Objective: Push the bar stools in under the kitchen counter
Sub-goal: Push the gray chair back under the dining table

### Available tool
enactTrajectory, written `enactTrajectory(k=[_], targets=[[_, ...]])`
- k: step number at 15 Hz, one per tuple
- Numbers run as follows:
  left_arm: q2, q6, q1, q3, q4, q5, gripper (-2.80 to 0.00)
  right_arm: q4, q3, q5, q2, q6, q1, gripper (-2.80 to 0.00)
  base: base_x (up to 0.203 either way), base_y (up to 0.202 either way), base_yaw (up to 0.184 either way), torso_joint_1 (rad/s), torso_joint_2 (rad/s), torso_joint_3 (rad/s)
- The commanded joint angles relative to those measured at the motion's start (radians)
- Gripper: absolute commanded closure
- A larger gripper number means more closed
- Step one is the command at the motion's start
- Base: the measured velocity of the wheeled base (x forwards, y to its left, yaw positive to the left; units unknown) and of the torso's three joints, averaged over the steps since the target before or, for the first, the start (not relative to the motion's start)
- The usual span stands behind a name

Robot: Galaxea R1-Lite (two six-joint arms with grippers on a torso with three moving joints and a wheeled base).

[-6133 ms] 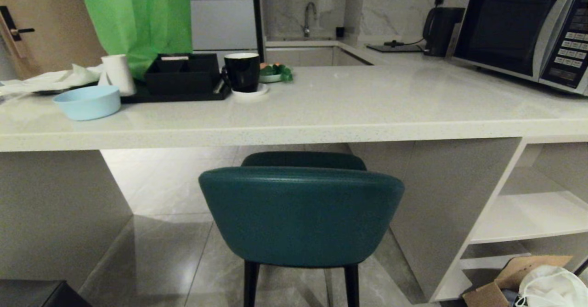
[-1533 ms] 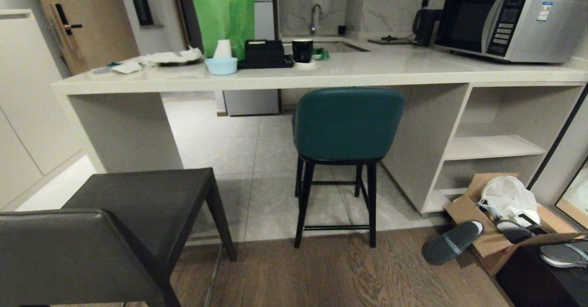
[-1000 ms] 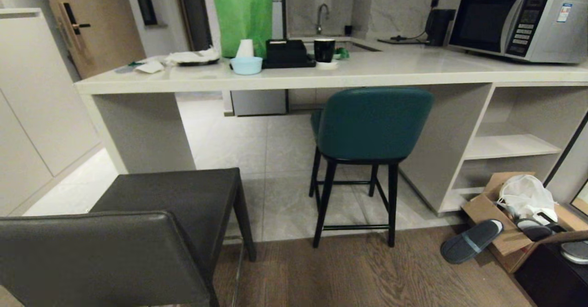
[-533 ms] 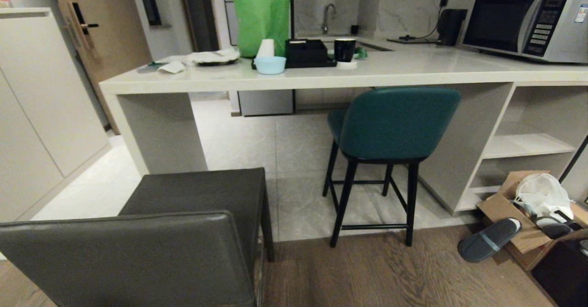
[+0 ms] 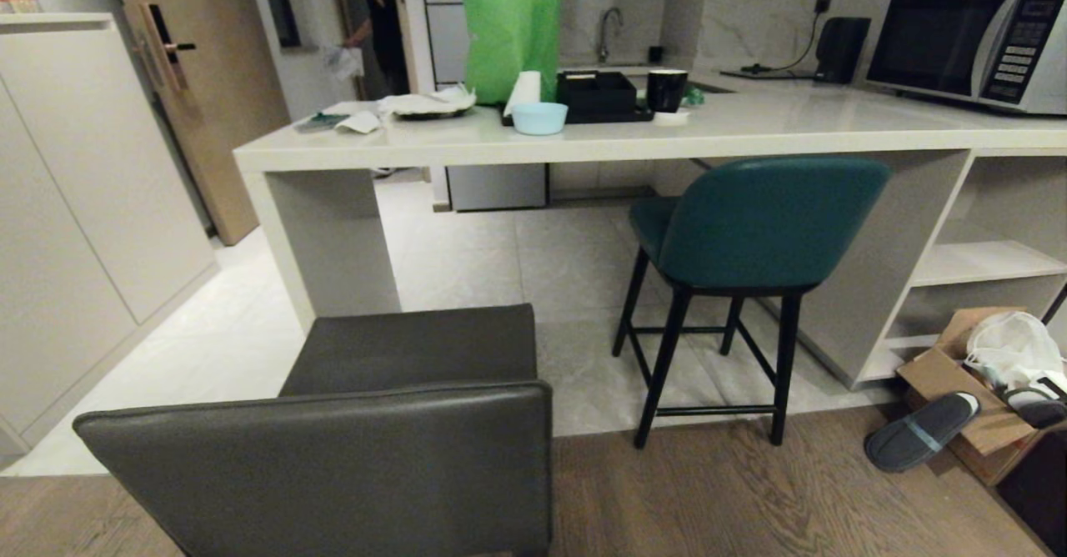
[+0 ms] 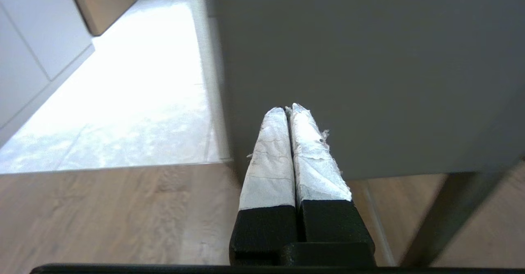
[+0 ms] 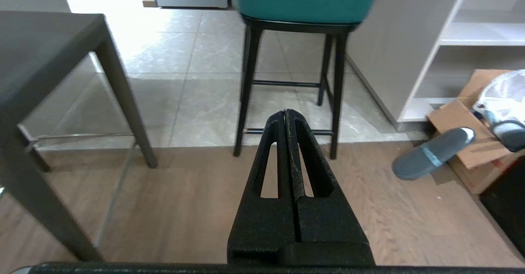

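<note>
A dark grey stool (image 5: 400, 424) with a square back stands on the wood floor ahead and to the left of the robot, well short of the kitchen counter (image 5: 583, 136). Its flat backrest faces the robot and runs side to side across the view; its seat points ahead toward the open gap under the counter, between the slab end panel on the left and the teal stool (image 5: 750, 232) on the right. The teal stool stands on the pale tiles ahead and to the right, its curved back toward the robot and its seat partly beneath the counter edge, so it looks largely pushed in already.

The left gripper (image 6: 289, 109), its taped fingers pressed together and empty, sits low and close behind the grey backrest, nearer to this stool than the other arm. The right gripper (image 7: 286, 112), also closed on nothing, points at the teal stool's black legs with the grey stool's seat off to its left. Neither arm shows in the head view.

The likely next move is a further shift left to line up behind the grey backrest before pushing.

Beside the open white shelving (image 5: 984, 261) lie a cardboard box (image 5: 959, 373) and a slipper (image 5: 921, 432).
</note>
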Motion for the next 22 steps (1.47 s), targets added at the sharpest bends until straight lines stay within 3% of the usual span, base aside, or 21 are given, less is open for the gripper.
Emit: enactTrajectory(k=[1, 10, 14, 16, 19, 22], targets=[[0.000, 0.000, 0.000, 0.005, 0.000, 0.000, 0.00, 0.000, 0.000, 0.000, 0.001, -0.001, 0.002, 0.00, 0.000, 0.197, 0.000, 0.005, 0.01, 0.002], [0.000, 0.000, 0.000, 0.005, 0.000, 0.000, 0.00, 0.000, 0.000, 0.000, 0.001, -0.001, 0.000, 0.00, 0.000, 0.191, -0.001, 0.002, 0.00, 0.002], [0.000, 0.000, 0.000, 0.005, 0.000, 0.000, 0.00, 0.000, 0.000, 0.002, 0.001, -0.006, 0.000, 0.00, 0.000, 0.023, -0.001, 0.002, 0.00, 0.001], [-0.001, 0.003, 0.002, 0.002, 0.000, -0.003, 0.00, 0.002, 0.000, 0.014, 0.001, -0.051, 0.000, 0.00, 0.000, 0.000, 0.000, 0.000, 0.00, 0.000], [0.057, -0.073, 0.000, -0.153, 0.052, -0.049, 0.00, 0.035, -0.064, 0.059, 0.063, -0.063, 0.000, 0.00, 0.000, 0.000, 0.000, 0.000, 0.00, 0.000], [0.308, -0.115, -0.021, -0.230, -0.005, -0.084, 0.00, 0.029, -0.128, 0.083, 0.208, -0.042, -0.001, 0.00, 0.000, 0.000, 0.000, 0.000, 0.00, 0.000]])
